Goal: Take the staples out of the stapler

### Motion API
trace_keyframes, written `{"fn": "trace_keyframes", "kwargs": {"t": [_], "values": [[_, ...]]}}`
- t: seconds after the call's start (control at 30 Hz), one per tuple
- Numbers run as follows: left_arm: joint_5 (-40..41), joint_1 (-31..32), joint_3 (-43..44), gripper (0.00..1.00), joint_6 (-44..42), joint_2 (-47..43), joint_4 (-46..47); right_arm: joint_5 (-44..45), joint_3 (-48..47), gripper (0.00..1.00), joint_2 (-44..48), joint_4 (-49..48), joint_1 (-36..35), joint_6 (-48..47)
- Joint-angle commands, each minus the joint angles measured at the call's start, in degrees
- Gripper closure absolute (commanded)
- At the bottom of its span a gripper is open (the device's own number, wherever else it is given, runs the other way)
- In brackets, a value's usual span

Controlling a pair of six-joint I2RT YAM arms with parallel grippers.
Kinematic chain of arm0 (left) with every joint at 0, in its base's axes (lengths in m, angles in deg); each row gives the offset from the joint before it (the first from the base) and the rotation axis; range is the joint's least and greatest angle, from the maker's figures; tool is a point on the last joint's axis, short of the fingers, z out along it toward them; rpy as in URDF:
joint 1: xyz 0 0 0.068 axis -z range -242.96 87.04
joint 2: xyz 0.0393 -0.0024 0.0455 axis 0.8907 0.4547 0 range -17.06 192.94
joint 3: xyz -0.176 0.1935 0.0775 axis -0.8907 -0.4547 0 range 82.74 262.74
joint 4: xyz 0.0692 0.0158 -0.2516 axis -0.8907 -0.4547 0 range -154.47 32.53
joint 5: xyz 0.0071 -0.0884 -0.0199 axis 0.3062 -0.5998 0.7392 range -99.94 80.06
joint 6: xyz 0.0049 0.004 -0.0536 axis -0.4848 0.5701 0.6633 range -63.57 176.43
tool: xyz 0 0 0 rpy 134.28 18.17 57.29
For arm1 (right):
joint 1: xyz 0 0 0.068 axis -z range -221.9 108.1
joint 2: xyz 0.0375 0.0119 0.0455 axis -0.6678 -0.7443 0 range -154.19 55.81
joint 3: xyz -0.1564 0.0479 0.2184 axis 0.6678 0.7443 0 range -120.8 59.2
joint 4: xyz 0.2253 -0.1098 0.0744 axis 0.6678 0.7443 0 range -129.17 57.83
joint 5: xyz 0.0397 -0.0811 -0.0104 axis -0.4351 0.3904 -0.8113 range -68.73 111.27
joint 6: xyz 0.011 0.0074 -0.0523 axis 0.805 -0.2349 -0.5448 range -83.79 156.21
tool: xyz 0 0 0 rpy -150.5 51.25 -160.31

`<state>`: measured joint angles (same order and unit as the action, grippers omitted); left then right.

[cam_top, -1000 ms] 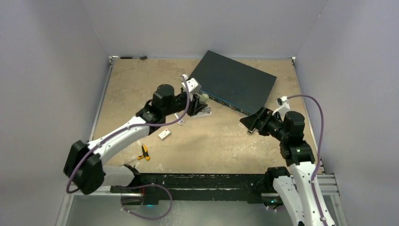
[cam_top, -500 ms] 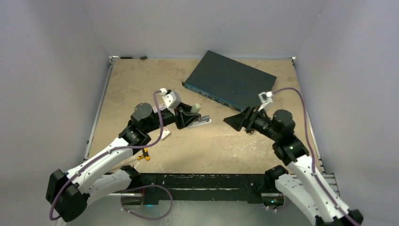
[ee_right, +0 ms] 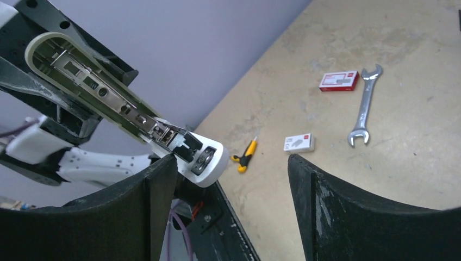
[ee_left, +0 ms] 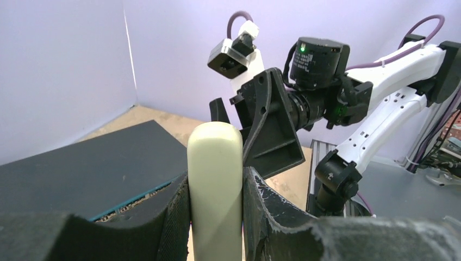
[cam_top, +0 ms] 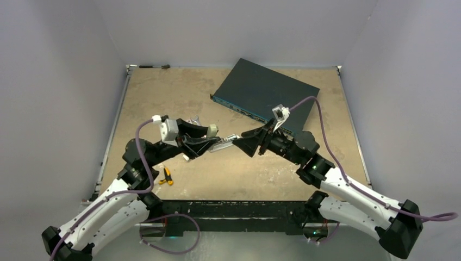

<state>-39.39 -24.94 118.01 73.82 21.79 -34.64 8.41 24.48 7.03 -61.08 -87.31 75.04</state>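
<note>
— Brown surface [cam_top: 234, 168], pale walls [cam_top: 60, 81]. What is the biggest thing on it?
— Dark box [cam_top: 266, 89] at the back. It has not moved.
— What did move?
— Both claws. A moment ago they were well apart, one up by the box and one off to the right. Now they have come together over the middle.
— What does the left claw [cam_top: 206, 141] have?
— It is shut tight on the stapler [cam_top: 213, 130], with a pad on each side. The stapler is up in the air and swung open, and its metal part points at the right claw [cam_top: 242, 144].
— Does that one hold anything?
— No. Its jaws stand wide with nothing between them. The stapler's tip is just beside one finger.
— So what does that mean?
— I think it is lined up to pull the staples out. I see none out yet.
— Little things?
— Wrench [ee_right: 364, 106], red box [ee_right: 338, 80], white box [ee_right: 299, 142] and yellow tool [ee_right: 245, 155] lie on the surface.
</note>
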Motion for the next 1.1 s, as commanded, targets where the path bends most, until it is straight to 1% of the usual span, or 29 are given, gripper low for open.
{"fn": "trace_keyframes", "kwargs": {"t": [0.0,0.07,0.13,0.3,0.43,0.5,0.73,0.87,1.07], "values": [[0.05,0.18,-2.18,1.0,1.85,-3.13,3.96,3.16,4.91,0.24,0.77,-14.96,-1.29,7.6],[0.63,0.18,-2.74,1.0,1.35,-3.86,3.89,3.81,6.7,0.25,2.04,-18.95,-1.81,10.93],[0.98,0.16,-3.05,1.0,0.93,-4.25,3.65,4.55,6.67,0.25,3.17,-19.15,-2.05,12.55],[0.92,0.14,-3.21,1.0,0.15,-4.02,3.63,6.67,3.63,0.22,5.39,-13.73,-2.11,14.11],[0.47,0.18,-3.36,1.0,-0.24,-3.53,4.14,7.65,0.71,0.22,3.09,-8.24,-2.09,17.54],[0.28,0.21,-3.6,1.0,-0.22,-3.42,4.95,7.68,0.32,0.23,1.53,-7.38,-2.17,19.62],[0.5,0.12,-5.31,1.0,0.73,-3.39,8.74,10.38,1.8,0.23,-1.81,-7.48,-2.89,25.94],[1.87,0.17,-6.6,1.0,1.3,-3.64,11.5,10.07,1.75,0.23,-2.83,-8.85,-3.92,26.85],[4.34,0.14,-9.76,1.0,3.65,-4.05,18.87,10.23,3.18,0.23,-3.69,-8.5,-4.76,27.9]]}}
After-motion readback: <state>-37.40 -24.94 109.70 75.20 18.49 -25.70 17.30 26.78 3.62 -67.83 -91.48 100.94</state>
